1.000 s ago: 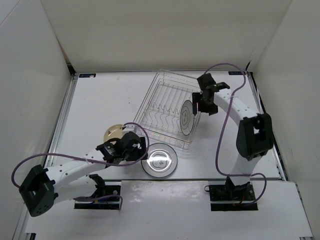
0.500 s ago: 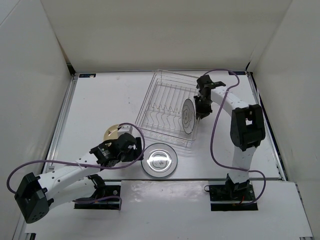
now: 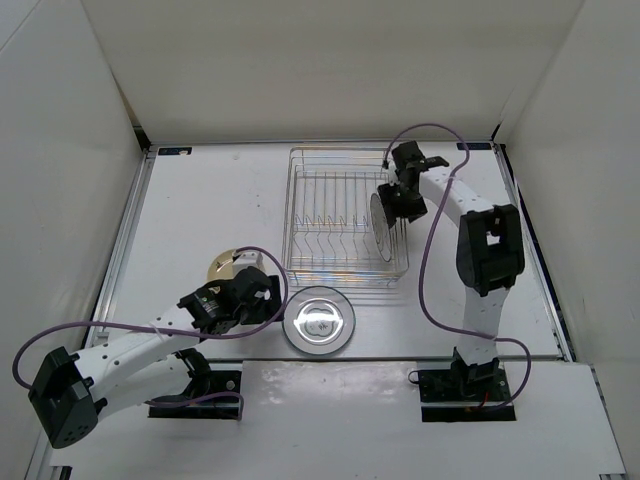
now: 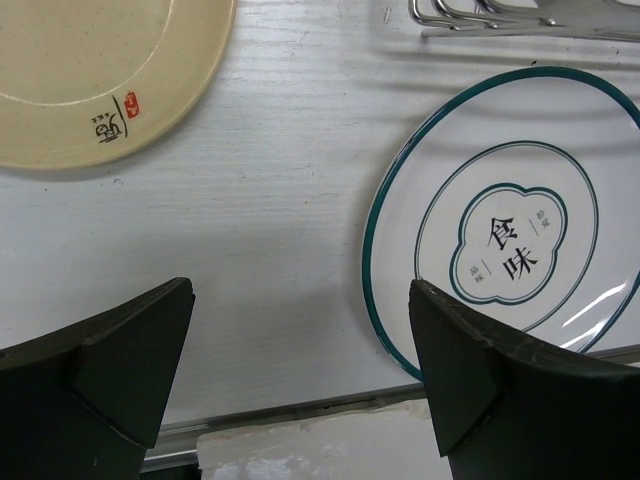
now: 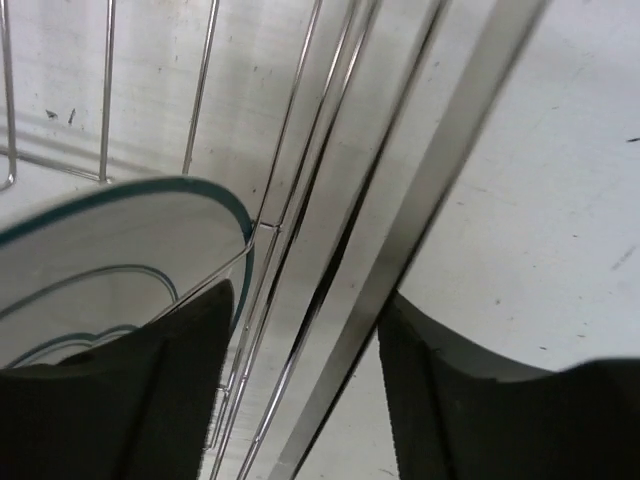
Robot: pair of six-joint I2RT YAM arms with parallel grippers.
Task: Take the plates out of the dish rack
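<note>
One plate (image 3: 381,226) is shown standing on edge at the right end of the dish rack (image 3: 330,195), toward the worktop's (image 3: 200,220) far edge, just left of the nearer right end effector (image 3: 402,203), whose jaws are parted around the rack's side wires, nothing gripped.

Two large Chinese characters, 食味, are printed in dark teal inside the central medallion of the white teal-rimmed plate (image 4: 505,250). Tiny unreadable characters flank them. The beige plate (image 4: 100,60) carries a small red seal and a dark brushed character, neither legible.
</note>
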